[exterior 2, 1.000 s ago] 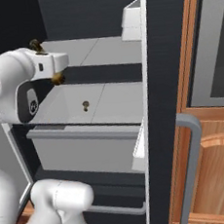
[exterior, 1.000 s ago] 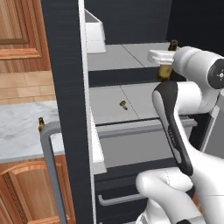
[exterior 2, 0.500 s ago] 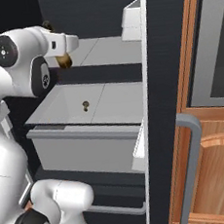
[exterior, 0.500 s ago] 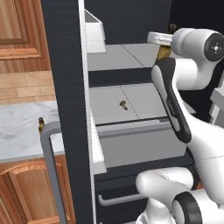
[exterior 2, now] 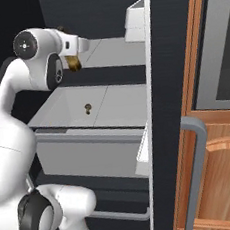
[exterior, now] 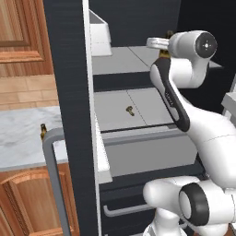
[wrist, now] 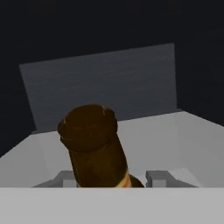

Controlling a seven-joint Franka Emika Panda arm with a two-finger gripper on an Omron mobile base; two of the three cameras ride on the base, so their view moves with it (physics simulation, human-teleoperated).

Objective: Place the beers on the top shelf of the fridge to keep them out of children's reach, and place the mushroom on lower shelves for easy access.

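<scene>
Gripper (wrist: 109, 177) clamped on a brown beer bottle (wrist: 94, 146), seen in the lower centre of the hand view, one finger (wrist: 66, 178) on each side of the glass. Bottle top turned toward the camera there, a strip of yellowish label at the lower edge. Behind it, in the upper half of that frame, a light-grey shelf floor and a grey back wall, dark around.

In the right base view, the hand (exterior 2: 72, 45) in the upper left of the frame, with the lower end of the bottle (exterior 2: 73, 63) hanging brown under it, at the left front edge of the top shelf (exterior 2: 111, 52). In the left base view, the same hand (exterior: 159, 43) in the upper right, a small piece of bottle (exterior: 162, 54) showing beside it, above the right part of the top shelf (exterior: 120, 60). Whether the bottle touches the shelf: cannot tell.

One shelf lower (exterior: 110, 108), in the middle of the left base view, a tiny tan mushroom (exterior: 130, 110) lying close to the middle seam; in the right base view the mushroom (exterior 2: 87, 108) at centre left on that lower shelf (exterior 2: 121, 104).

White bin (exterior: 99, 33) at the top centre of the left base view, on the inside of the open fridge door, left of the top shelf. Second beer bottle (exterior: 43, 131) standing upright at the left edge, on the marble counter (exterior: 20, 138), just behind the grey door handle (exterior: 53, 177) of the dark fridge (exterior: 71, 92). Wooden cabinets (exterior: 18, 27) in the upper left corner.
</scene>
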